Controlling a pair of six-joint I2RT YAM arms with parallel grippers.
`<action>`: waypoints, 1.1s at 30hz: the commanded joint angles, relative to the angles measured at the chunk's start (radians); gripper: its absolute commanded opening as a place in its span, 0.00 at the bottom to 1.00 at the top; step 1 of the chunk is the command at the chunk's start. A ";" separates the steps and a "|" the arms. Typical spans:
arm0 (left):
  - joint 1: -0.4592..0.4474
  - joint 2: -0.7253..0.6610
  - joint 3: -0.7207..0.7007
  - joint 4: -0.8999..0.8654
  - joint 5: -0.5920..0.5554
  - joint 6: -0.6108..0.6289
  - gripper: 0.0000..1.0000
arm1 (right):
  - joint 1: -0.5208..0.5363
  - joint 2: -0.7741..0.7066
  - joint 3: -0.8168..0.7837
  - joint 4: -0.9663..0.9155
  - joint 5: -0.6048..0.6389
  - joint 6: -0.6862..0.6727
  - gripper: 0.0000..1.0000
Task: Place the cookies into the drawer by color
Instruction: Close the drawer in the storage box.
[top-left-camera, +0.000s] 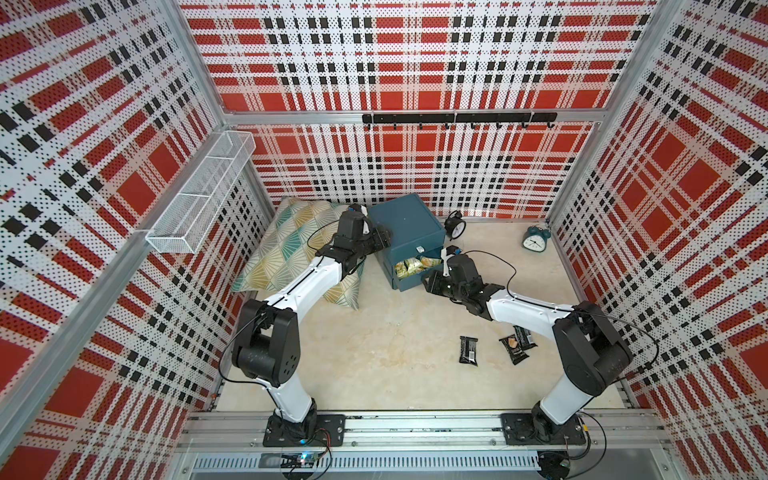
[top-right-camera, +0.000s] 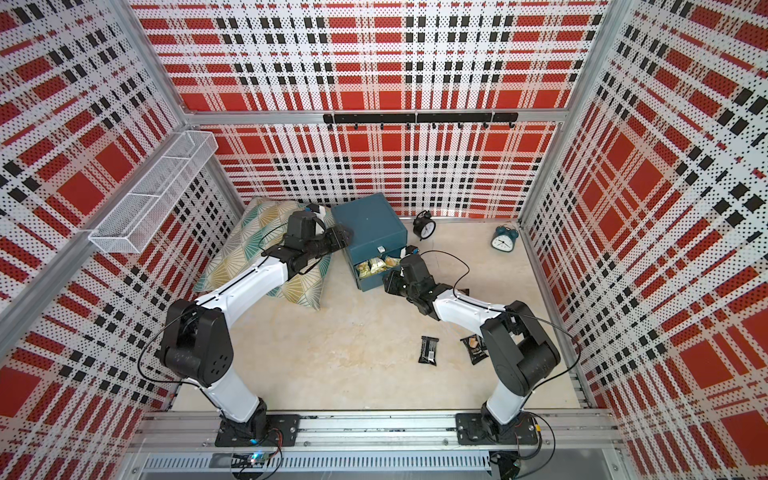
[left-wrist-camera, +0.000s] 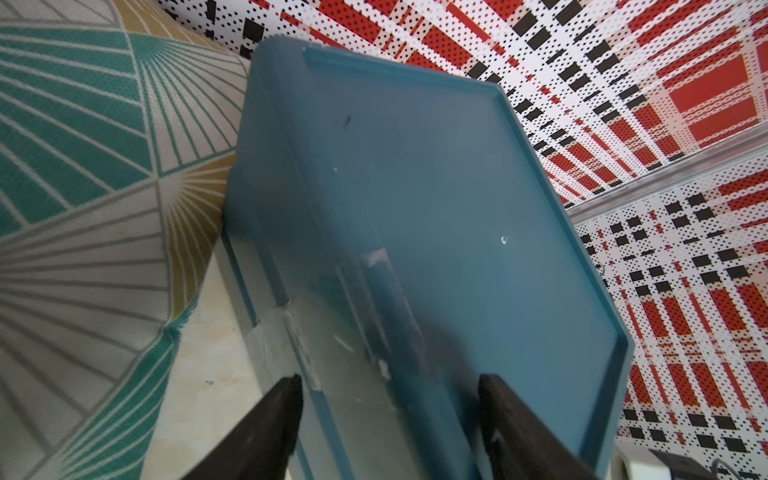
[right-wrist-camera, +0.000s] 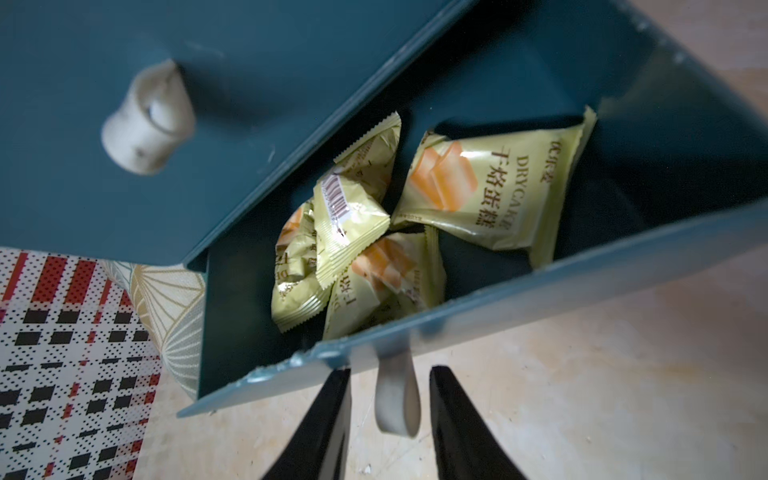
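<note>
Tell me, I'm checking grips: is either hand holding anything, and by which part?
The right hand straddles the pull tab of the open drawer, gaps either side, nothing pinched. The left hand straddles the cabinet's top edge; grip cannot be told.

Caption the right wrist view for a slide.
Right claw open astride the white pull tab of the pulled-out drawer, which holds yellow-green cookie packets.

White links (top-left-camera: 299, 286), black joints (top-left-camera: 266, 353), tapered black fingers (right-wrist-camera: 320, 432), black cables (top-left-camera: 514, 270)
</note>
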 joint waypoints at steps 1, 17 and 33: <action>-0.005 0.015 0.020 -0.027 -0.008 0.025 0.72 | -0.011 0.055 0.042 0.089 0.001 0.057 0.39; -0.044 -0.098 -0.007 0.018 0.047 0.006 0.73 | -0.040 0.226 0.112 0.328 -0.030 0.272 0.42; -0.270 -0.443 -0.438 0.361 -0.236 0.058 0.99 | -0.048 0.116 -0.089 0.327 -0.015 0.270 0.52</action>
